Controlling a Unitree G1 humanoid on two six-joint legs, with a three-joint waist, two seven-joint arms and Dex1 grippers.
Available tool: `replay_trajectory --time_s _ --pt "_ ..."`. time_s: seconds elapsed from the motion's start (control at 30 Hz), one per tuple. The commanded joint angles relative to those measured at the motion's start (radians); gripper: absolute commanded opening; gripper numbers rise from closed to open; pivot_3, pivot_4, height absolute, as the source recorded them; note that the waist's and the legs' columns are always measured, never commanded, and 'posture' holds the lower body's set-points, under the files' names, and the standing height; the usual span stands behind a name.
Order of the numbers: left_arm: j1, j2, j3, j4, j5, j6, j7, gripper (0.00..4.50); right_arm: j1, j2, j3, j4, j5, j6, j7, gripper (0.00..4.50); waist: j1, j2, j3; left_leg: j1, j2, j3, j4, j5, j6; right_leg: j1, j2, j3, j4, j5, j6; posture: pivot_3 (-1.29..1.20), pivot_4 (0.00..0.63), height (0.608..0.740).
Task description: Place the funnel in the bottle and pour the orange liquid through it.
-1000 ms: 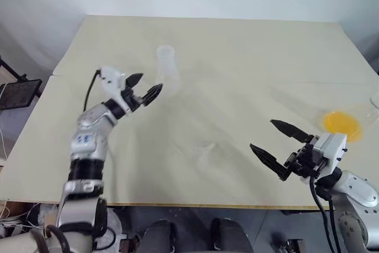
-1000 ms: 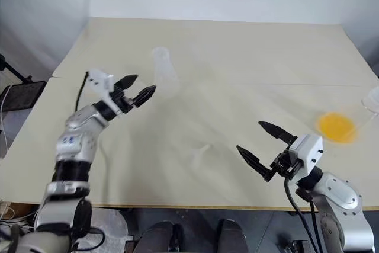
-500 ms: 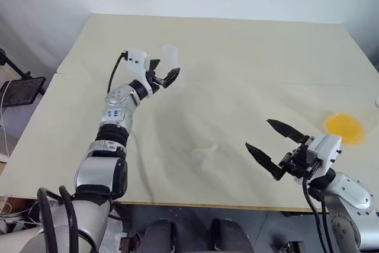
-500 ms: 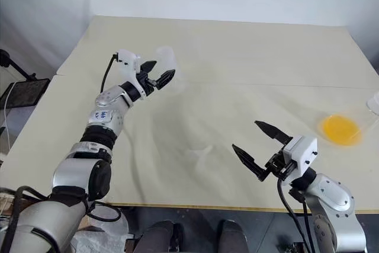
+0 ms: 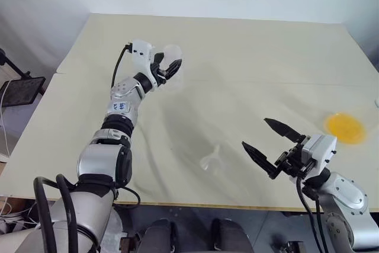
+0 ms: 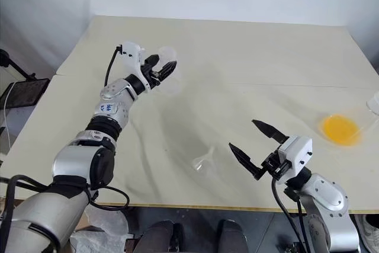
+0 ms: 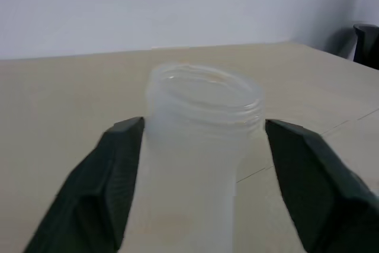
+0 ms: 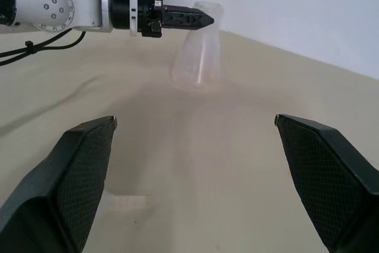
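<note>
i am closing my left gripper [image 7: 198, 164] squarely around the bottle [image 7: 201, 140] neck, jaws not yet touching; my right gripper [image 5: 267, 141] is waiting open.

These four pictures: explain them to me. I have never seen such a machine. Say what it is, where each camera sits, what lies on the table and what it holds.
It is a two-armed humanoid robot. Two pictures come from its head, looking down at a beige table; two come from cameras on its wrists. The left gripper brackets the neck of a clear bottle, with gaps on both sides, so nothing is gripped. The right gripper hangs open and empty. A small clear funnel lies on the table, and orange liquid sits in glassware at the right edge.
</note>
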Motion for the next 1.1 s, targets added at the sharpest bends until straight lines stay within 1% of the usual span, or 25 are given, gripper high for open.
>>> replay_trajectory --time_s 0.03,0.13,0.2,0.27,0.33,0.37,0.43,0.57,0.6,0.67,0.73,0.93,1.1 --pt "-0.038 0.002 0.019 0.000 0.006 -0.032 -0.004 2.32 0.001 0.014 0.000 -0.022 -0.004 -0.030 -0.013 4.50 0.000 0.000 0.000 0.000 0.000 0.000 0.000 0.000 0.000 0.000 0.000 0.000 0.000 0.000 0.000 0.00 0.150 0.740" --pt "-0.036 -0.001 0.033 -0.001 -0.001 -0.043 -0.015 2.31 0.005 0.019 0.000 -0.026 -0.010 -0.033 -0.014 4.50 0.000 0.000 0.000 0.000 0.000 0.000 0.000 0.000 0.000 0.000 0.000 0.000 0.000 0.000 0.000 0.00 0.150 0.740" --pt "-0.027 -0.004 0.044 -0.023 -0.018 -0.057 -0.066 2.31 0.004 0.021 -0.010 -0.039 -0.010 -0.035 -0.025 4.50 0.000 0.000 0.000 0.000 0.000 0.000 0.000 0.000 0.000 0.000 0.000 0.000 0.000 0.000 0.000 0.00 0.150 0.740" --pt "-0.013 -0.018 0.049 -0.078 -0.058 -0.042 -0.200 2.31 0.002 0.017 -0.033 -0.057 -0.009 -0.042 -0.040 4.50 0.000 0.000 0.000 0.000 0.000 0.000 0.000 0.000 0.000 0.000 0.000 0.000 0.000 0.000 0.000 0.00 0.150 0.740" --pt "0.019 -0.032 0.005 -0.168 -0.069 -0.030 -0.367 2.31 0.025 0.010 -0.072 -0.081 0.002 -0.040 -0.056 4.50 0.001 0.000 0.000 -0.001 0.000 -0.001 0.001 0.000 0.000 0.000 0.000 -0.001 0.000 0.000 0.000 0.00 0.150 0.740" --pt "0.035 -0.037 -0.016 -0.205 -0.068 -0.030 -0.425 2.31 0.036 0.008 -0.086 -0.089 0.006 -0.039 -0.061 4.50 0.002 0.000 0.000 -0.001 0.000 -0.001 0.001 0.000 0.000 0.000 0.000 -0.001 0.000 0.000 0.000 0.00 0.150 0.740" --pt "0.083 -0.056 -0.092 -0.318 -0.065 0.015 -0.568 2.31 0.094 0.008 -0.138 -0.115 0.013 -0.040 -0.071 4.50 0.001 0.000 0.000 -0.001 -0.001 -0.001 0.001 0.000 0.000 0.000 0.000 -0.002 0.000 0.000 0.000 0.00 0.150 0.740" --pt "0.133 -0.099 -0.184 -0.447 -0.058 0.055 -0.673 2.31 0.189 0.019 -0.208 -0.148 0.019 -0.047 -0.081 4.50 0.002 0.000 0.000 -0.002 -0.001 -0.001 0.001 0.000 0.000 0.000 0.001 -0.001 -0.001 0.000 0.000 0.00 0.150 0.740" --pt "0.142 -0.125 -0.211 -0.467 -0.054 0.085 -0.678 2.31 0.217 0.025 -0.224 -0.161 0.017 -0.051 -0.087 4.50 0.001 0.000 0.000 -0.002 -0.001 -0.001 0.001 0.000 0.000 0.000 0.001 -0.001 -0.001 0.000 0.000 0.00 0.150 0.740" --pt "0.157 -0.169 -0.253 -0.454 0.008 -0.023 -0.621 2.31 0.255 0.036 -0.239 -0.191 0.017 -0.053 -0.103 4.50 0.002 0.000 0.000 -0.002 -0.001 -0.001 0.001 0.000 0.000 0.000 0.001 -0.001 -0.001 0.000 0.000 0.00 0.150 0.740" --pt "0.162 -0.193 -0.262 -0.437 0.025 -0.051 -0.594 2.31 0.277 0.041 -0.239 -0.213 0.016 -0.052 -0.111 4.50 0.002 0.000 0.000 -0.001 -0.001 0.000 0.001 0.001 0.000 0.000 0.001 0.000 -0.001 0.000 0.000 0.00 0.150 0.740" --pt "0.153 -0.214 -0.260 -0.378 0.038 -0.049 -0.545 2.31 0.356 0.068 -0.239 -0.274 0.012 -0.050 -0.138 4.50 0.000 0.001 -0.001 0.000 0.001 0.001 0.000 0.001 0.000 0.000 0.002 0.001 -0.001 0.000 -0.001 0.00 0.150 0.740" --pt "0.164 -0.233 -0.272 -0.349 0.070 -0.095 -0.505 2.31 0.378 0.071 -0.237 -0.294 0.015 -0.044 -0.152 4.50 0.005 0.001 -0.001 -0.001 0.002 0.001 0.001 0.001 0.001 0.000 -0.001 0.002 -0.001 0.000 0.000 0.00 0.150 0.740"
